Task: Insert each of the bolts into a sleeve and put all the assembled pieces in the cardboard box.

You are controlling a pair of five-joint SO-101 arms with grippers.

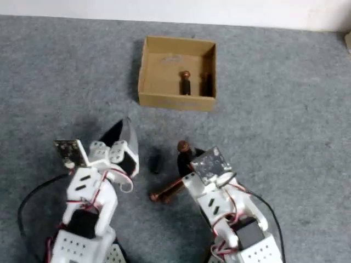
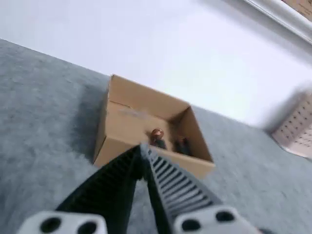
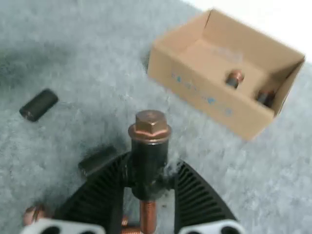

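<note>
The right pincer (image 3: 150, 170) grips the sleeved bolt (image 3: 149, 127) upright.

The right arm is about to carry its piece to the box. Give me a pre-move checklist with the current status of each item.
1. Bolt seated: ok. The bolt has its head on the sleeve, thread out below.
2. Grip: ok. The right gripper is shut on the sleeve.
3. Room in the cardboard box: ok. Two assembled pieces lie at one side, bare floor beside them.
4. Path: ok. The left gripper is shut, off to the side of the line to the box.
5. All parts used: not ok. Two loose sleeves and two loose bolts lie on the carpet.
</note>
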